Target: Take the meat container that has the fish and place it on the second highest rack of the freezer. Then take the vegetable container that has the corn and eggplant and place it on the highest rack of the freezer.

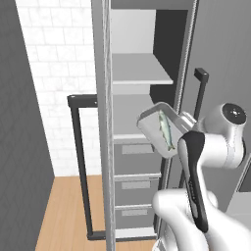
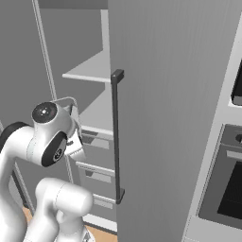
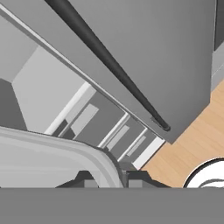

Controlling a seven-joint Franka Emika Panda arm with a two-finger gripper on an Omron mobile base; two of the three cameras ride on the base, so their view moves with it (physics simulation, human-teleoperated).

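Left base view has the meat container (image 1: 158, 128) up in the air, tilted hard on its side, the fish (image 1: 165, 131) lying along its floor, right at the freezer (image 1: 105, 147) opening. From the hand view, the tool (image 3: 109, 181) is clamped on the tray's rim (image 3: 87, 151), fingers pinching the wall so the tray hangs off one edge. It sits level with the second highest rack (image 1: 128, 135), just in front of it, not yet resting there. Door handle (image 2: 116, 137) stands close by, so the way in looks tight.
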